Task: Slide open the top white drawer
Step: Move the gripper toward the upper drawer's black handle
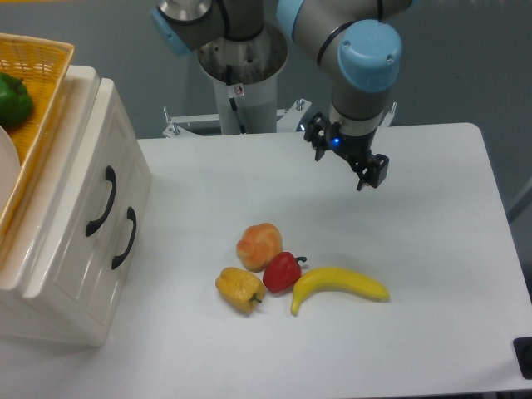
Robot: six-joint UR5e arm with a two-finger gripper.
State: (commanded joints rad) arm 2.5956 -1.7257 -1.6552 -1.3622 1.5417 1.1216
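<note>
We hold our end effector (345, 158) spread and empty above the surface (416, 249), well apart from the top white drawer (87, 179), whose black handle (100, 201) awaits hooking.

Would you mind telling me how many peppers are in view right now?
4: an orange pepper, a red pepper and a yellow pepper clustered on the table, and a green pepper in the basket on the cabinet. More may be hidden there.
</note>
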